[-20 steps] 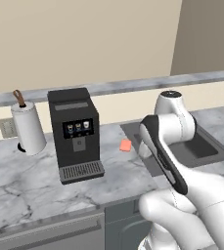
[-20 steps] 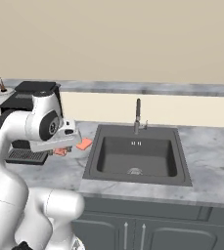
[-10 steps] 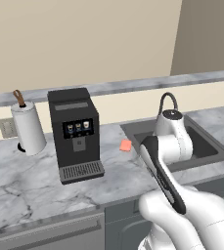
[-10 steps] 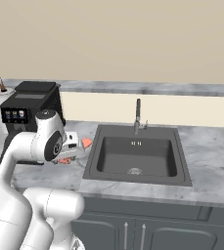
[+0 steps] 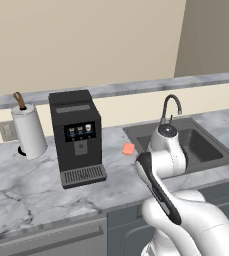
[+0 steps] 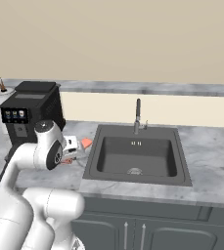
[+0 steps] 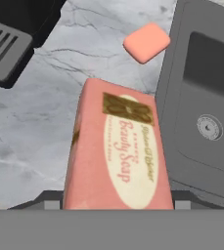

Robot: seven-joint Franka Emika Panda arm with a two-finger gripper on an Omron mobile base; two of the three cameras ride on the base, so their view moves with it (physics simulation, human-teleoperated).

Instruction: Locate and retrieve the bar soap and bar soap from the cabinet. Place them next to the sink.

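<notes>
One down, one in hand: the flat coral-pink bar soap (image 7: pixel 147 42) lies on the grey marbled countertop (image 5: pixel 21 185), just beside the left rim of the dark grey rectangular sink (image 6: pixel 138 157), between the basin and the black coffee machine (image 5: pixel 77 136), so by the look of it that half of the job is settled. The second one, the blocky pinkish boxed bar soap with a cream oval label (image 7: pixel 118 155), fills the middle of the hand view, and the label reads something like "Beauty Soap". The two-finger gripper (image 6: pixel 70 150) sits low over the counter at the sink's left edge in the right base view, and the box seems to ride with it; the fingertips themselves are hidden behind the box, so I judge the jaws to be closed on it rather than see the contact outright. Whether the box already touches the marble or hangs just above it, I cannot tell. The arched gooseneck faucet (image 5: pixel 169 107) stands behind the basin, and the round metal drain (image 7: pixel 209 127) shows off to the box's right in the hand view. What I reckon is left: set this second bar down on the bare counter near the pink one, let go, and lift clear.
</notes>
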